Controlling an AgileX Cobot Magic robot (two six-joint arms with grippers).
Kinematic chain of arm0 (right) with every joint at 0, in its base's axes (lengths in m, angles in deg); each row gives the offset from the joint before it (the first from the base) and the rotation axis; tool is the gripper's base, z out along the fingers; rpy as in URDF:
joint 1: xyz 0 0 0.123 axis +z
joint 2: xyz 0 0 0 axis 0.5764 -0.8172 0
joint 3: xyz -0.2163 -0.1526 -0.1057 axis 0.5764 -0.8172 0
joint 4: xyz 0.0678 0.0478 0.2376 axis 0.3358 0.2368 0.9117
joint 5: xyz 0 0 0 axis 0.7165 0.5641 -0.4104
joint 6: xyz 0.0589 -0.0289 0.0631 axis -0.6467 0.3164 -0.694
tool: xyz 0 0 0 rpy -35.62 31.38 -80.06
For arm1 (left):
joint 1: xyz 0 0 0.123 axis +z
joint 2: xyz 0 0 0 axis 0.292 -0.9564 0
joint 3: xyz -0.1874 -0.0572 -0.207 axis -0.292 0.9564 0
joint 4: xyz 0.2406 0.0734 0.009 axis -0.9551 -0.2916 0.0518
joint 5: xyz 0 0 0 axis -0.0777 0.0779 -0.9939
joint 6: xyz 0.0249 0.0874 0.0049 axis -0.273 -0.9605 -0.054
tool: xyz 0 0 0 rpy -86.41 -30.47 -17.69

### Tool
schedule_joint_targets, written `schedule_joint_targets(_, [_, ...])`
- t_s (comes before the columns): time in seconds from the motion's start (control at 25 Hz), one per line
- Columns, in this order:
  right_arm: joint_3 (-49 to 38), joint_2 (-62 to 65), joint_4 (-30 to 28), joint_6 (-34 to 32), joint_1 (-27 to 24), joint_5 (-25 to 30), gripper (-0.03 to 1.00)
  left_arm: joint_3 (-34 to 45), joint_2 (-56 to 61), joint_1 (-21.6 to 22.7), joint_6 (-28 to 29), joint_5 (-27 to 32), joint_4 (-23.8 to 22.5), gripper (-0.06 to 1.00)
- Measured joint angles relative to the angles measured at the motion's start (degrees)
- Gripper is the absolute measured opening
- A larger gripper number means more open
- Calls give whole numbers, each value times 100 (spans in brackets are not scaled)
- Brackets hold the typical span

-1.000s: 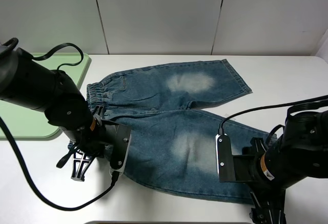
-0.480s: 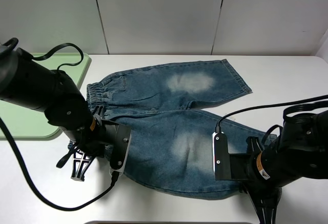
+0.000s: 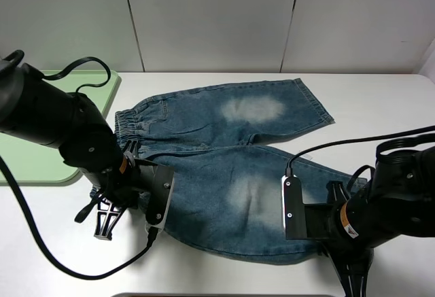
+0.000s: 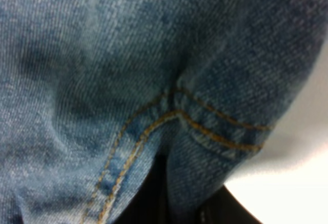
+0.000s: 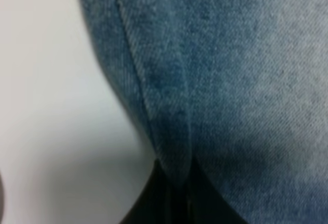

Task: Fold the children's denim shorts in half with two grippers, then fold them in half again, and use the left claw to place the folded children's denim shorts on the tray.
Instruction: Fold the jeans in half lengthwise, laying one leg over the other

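Shifted left, our black right gripper (image 5: 177, 196) now pinches the dark-blue denim shorts (image 3: 224, 141) at the near hem, left gripper (image 4: 164, 198) the waistband; uneven lifting could slip either.

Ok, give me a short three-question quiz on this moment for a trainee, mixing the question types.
1. True or false: the small blue washed-denim shorts are already folded in half.
2. The right gripper is: A open, holding nothing; B shut on the shorts' leg edge; C shut, holding nothing.
3. Fill in: the left gripper is shut on the shorts' ____ end.
Key: 1 false; 2 B; 3 waistband.
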Motion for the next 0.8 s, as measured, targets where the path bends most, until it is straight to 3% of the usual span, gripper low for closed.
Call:
schedule_joint_targets(0.28, [304, 601, 0, -191, 0, 686, -3, 0, 66, 0, 5, 91, 0, 4])
schedule_joint_targets(0.48, [683, 783, 5, -236, 0, 1457, -3, 17, 524, 0, 325, 352, 13, 4])
schedule_joint_targets(0.8, [1354, 834, 354, -446, 0, 2644, -3, 22, 1451, 0, 492, 1445, 131, 4])
